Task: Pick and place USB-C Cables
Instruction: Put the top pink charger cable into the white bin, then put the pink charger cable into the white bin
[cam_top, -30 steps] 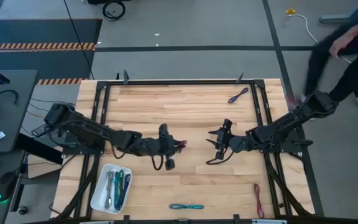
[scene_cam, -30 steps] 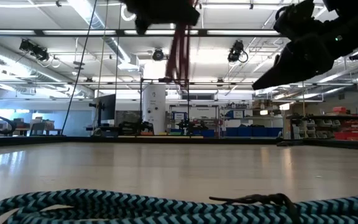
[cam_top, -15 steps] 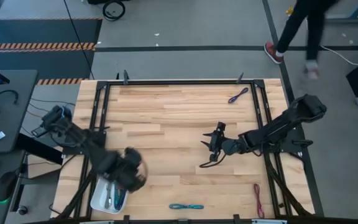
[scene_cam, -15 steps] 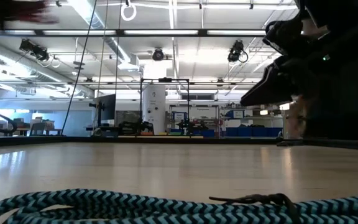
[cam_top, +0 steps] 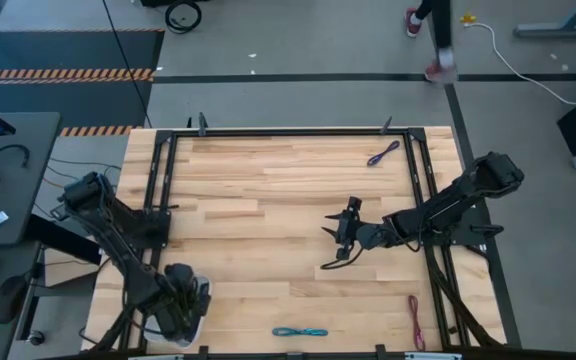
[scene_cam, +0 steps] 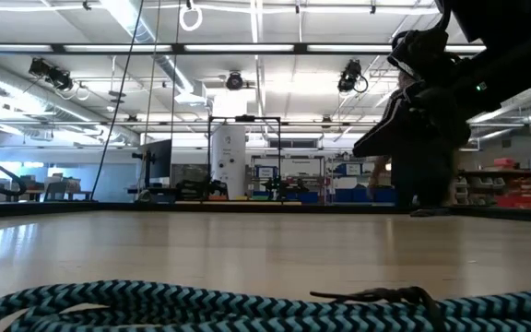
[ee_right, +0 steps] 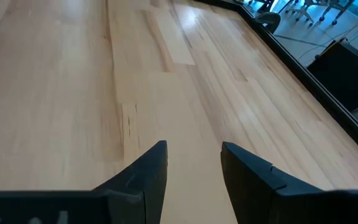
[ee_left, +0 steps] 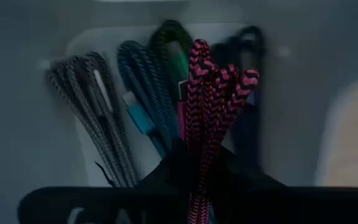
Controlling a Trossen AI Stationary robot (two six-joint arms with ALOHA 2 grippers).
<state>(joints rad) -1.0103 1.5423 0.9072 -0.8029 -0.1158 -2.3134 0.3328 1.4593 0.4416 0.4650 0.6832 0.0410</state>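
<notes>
Magenta cable (ee_left: pixel 211 118) pinched in our left gripper (ee_left: pixel 194 186) just swung over white tray (ee_left: pixel 82 46); we release next. Right gripper (ee_right: pixel 193 163) spread.

We see the magenta cable (ee_left: pixel 213 112) with a woven cloth sheath in a pink and black zigzag pattern, rough to the eye, and the grey cable (ee_left: pixel 92 106), the teal cable (ee_left: pixel 138 87) and the green cable (ee_left: pixel 173 50) below it in the white tray (ee_left: pixel 86 149) show the same braided cloth, while the tray looks like smooth matt plastic. The table (ee_right: pixel 73 93) is pale wood with fine grain and a smooth, slightly shiny finish, framed by dark matt metal bars (cam_top: pixel 288 131). The right gripper (ee_right: pixel 194 168) has fingers of matt black plastic, and the braided cable (scene_cam: pixel 201 309) close to the low camera shows a coarse teal and black weave.
</notes>
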